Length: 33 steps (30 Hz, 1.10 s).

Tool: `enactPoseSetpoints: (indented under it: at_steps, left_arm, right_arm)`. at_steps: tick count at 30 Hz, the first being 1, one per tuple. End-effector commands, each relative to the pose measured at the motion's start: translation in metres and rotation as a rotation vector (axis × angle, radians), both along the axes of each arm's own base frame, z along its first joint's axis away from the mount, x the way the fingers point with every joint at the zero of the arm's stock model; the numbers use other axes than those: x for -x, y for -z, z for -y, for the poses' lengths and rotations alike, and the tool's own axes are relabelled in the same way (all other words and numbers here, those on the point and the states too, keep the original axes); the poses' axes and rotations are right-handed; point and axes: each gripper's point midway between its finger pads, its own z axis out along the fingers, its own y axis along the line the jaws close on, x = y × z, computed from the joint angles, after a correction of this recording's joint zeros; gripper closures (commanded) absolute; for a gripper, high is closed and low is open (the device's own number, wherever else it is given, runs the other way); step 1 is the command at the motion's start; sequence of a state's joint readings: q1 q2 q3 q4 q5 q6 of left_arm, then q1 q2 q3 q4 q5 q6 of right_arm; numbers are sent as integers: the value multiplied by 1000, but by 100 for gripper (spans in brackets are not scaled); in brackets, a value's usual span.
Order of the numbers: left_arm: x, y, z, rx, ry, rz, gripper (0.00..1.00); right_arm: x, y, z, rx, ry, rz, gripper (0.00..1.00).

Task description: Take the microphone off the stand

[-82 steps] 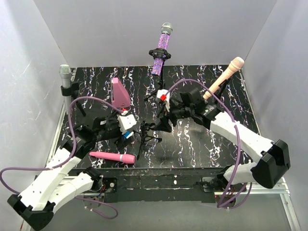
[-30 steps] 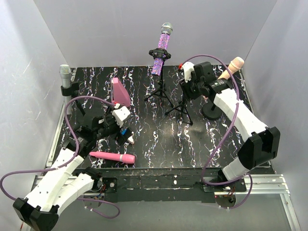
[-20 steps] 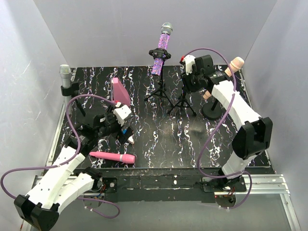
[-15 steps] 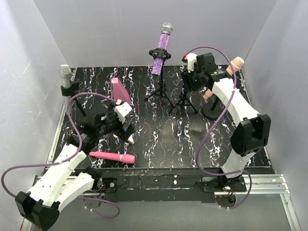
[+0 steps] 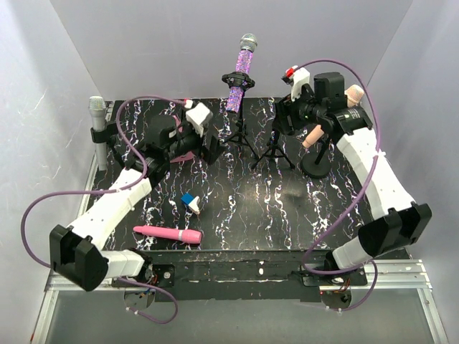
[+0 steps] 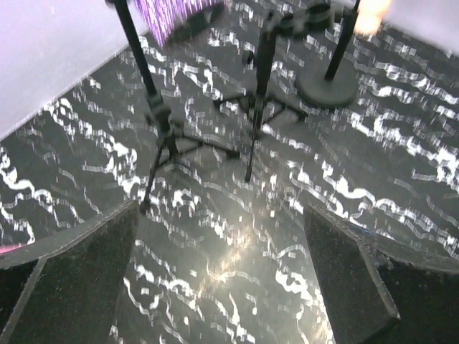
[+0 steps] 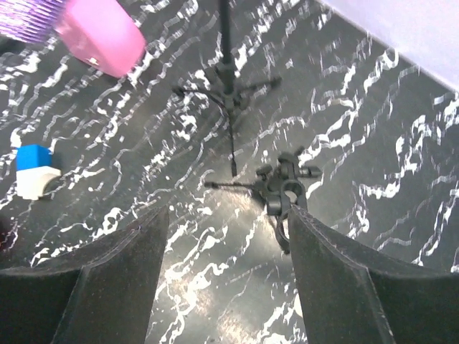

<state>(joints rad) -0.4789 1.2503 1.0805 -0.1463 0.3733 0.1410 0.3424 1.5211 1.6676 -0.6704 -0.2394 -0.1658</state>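
A purple glitter microphone (image 5: 242, 72) sits tilted in a black tripod stand (image 5: 239, 136) at the back middle; its lower end shows in the left wrist view (image 6: 176, 11). My left gripper (image 5: 212, 147) hangs open just left of that stand, with nothing between its fingers (image 6: 72, 279). My right gripper (image 5: 282, 126) is open above an empty tripod stand (image 5: 275, 149). That stand's clip (image 7: 285, 188) lies beside my right finger (image 7: 358, 287), apart from it. A pink microphone (image 5: 169, 233) lies flat near the front left.
A beige microphone (image 5: 336, 115) stands on a round-base stand (image 5: 317, 163) at the back right. A grey microphone (image 5: 97, 113) is clipped at the left wall. A blue and white block (image 5: 190, 203) lies left of centre. A pink wedge (image 7: 100, 36) sits behind it.
My right gripper has opened off the empty stand and risen above it. My left arm has swung from the near left up to the back middle, beside the purple microphone's stand.
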Motion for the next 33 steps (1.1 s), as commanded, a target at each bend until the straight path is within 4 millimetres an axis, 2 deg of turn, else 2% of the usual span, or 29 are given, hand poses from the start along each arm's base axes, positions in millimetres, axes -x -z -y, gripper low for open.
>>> enactPoseSetpoints:
  at_steps: [1, 6, 11, 17, 22, 26, 29, 33]
  left_arm:
    - [-13, -61, 21, 153, 44, 51, 2]
    - [-27, -76, 35, 206, 46, -11, 3]
    - [-39, -70, 33, 142, 15, -39, 3]
    - [-23, -79, 23, 52, 61, 30, 2]
    - [-11, -81, 18, -1, 94, 32, 2]
    - [-7, -91, 14, -52, 121, 56, 2]
    - [-7, -110, 11, -96, 135, 97, 2]
    - [-13, -114, 5, -158, 116, 115, 2]
  right_arm:
    - [9, -42, -27, -108, -182, 175, 27]
    - [-16, -53, -53, -162, -292, 268, 28]
    - [-53, -61, -77, -209, -359, 351, 29]
    - [-79, -59, -95, -270, -445, 423, 31]
    - [-99, -57, -104, -311, -453, 452, 31]
    - [-109, -47, -110, -362, -465, 429, 34]
    - [-112, -37, -116, -391, -479, 403, 37]
    - [-118, -28, -118, -416, -466, 407, 44]
